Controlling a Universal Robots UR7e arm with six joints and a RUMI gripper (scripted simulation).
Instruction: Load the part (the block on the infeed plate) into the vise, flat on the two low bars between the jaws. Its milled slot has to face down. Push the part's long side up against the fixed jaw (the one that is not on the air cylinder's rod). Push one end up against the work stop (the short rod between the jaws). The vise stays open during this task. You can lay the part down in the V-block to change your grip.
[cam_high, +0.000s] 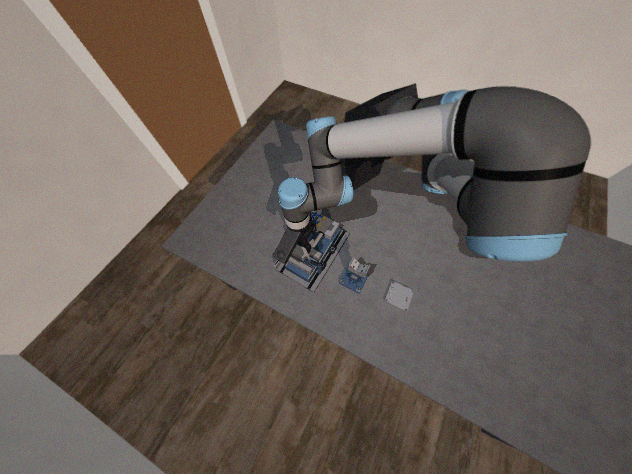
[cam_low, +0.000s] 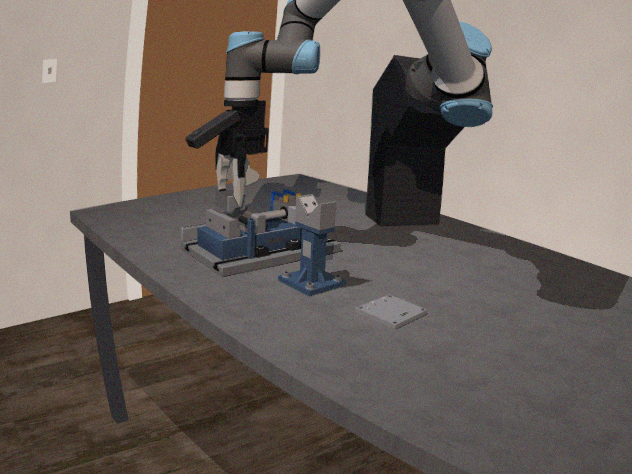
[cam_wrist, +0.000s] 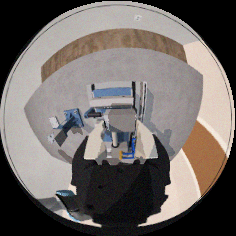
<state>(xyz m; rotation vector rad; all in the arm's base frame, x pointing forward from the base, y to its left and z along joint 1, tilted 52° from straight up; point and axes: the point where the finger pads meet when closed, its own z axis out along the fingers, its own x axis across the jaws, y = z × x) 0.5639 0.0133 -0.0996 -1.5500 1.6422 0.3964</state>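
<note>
My gripper points straight down over the vise and is shut on the part, a grey block. In the wrist view the part sits between my two fingers, above the vise's blue body. The part hangs low at the opening between the jaws, close to the grey fixed jaw. I cannot tell whether it touches the bars. The slot and the work stop are hidden. From above, the wrist covers much of the vise.
The V-block on its blue stand is just right of the vise and shows from above too. The bare infeed plate lies further right. The air cylinder rod runs behind the moving jaw. The black robot pedestal stands at the back.
</note>
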